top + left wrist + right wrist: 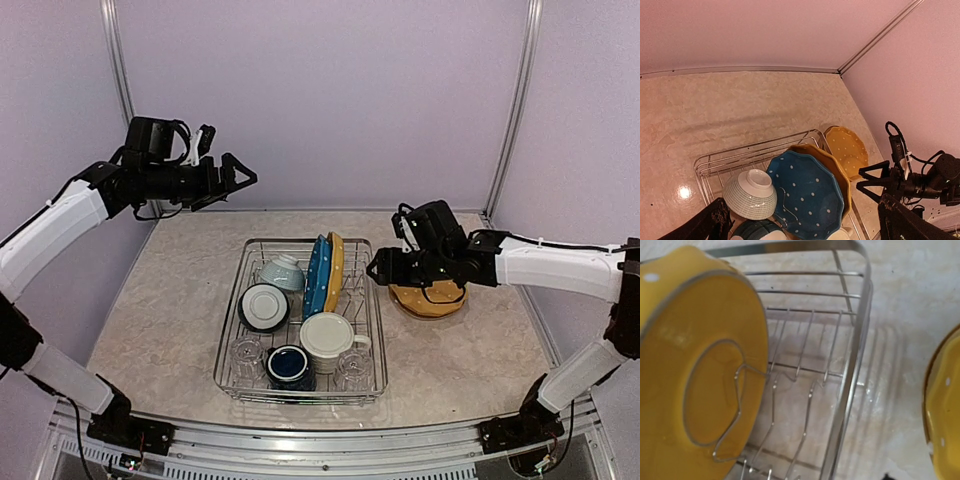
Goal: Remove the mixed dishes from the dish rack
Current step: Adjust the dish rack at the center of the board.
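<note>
The silver wire dish rack [375,330] stands mid-table. In its prongs a blue dotted plate [318,277] and a yellow one [336,268] stand upright. It also holds an upturned pale bowl [283,271], a dark-sided bowl [264,307], a cream mug [328,340], a navy mug [290,366] and clear glasses [245,355]. Another yellow dotted plate [430,300] lies flat on the table right of the rack. My left gripper [232,185] is open and empty, high above the far left. My right gripper [376,268] is open and empty at the rack's right rim, beside the upright yellow plate [695,370].
The left wrist view shows the blue plate [807,195], the upturned bowl [750,195], the flat yellow plate [847,150] and my right gripper [871,181]. The right wrist view shows the rack's rim [856,365] and bare prongs. Lilac walls close the back and sides.
</note>
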{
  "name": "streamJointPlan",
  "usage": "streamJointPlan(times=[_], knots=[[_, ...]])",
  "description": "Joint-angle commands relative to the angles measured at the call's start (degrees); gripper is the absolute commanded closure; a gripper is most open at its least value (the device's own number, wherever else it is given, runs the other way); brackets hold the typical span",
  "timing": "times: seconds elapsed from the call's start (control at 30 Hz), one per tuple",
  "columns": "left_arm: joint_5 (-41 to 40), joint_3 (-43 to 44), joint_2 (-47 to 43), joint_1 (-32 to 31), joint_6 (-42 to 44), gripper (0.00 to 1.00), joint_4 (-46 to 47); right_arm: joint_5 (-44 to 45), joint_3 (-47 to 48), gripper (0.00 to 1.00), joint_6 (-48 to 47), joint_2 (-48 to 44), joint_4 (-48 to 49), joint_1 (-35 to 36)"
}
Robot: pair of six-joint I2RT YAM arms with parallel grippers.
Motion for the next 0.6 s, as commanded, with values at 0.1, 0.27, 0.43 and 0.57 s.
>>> streamJointPlan(times=[0.1,0.27,0.43,0.57], knots=[[-3.8,-10.6,-7.7,0.2,-11.2,0.01,-7.3,0.5,-3.2,0.40,3.2,1.4,4.4,0.1],[-2.3,-25.0,-17.5,-1.8,-18.0,0.01,-6.5,-2.8,-2.5,0.57,3.0,5.0,7.0,-0.5],[-5.6,-33.4,-21.9,-7.3,-23.3,0.01,-6.4,-3.4,-0.7,0.57,2.5,9.1,6.4,-1.1],[-7.1,-36.5,-20.5,-12.2,-26.0,0.06,-4.6,-4.2,-1.4,0.63,2.7,10.3,8.4,-1.5]])
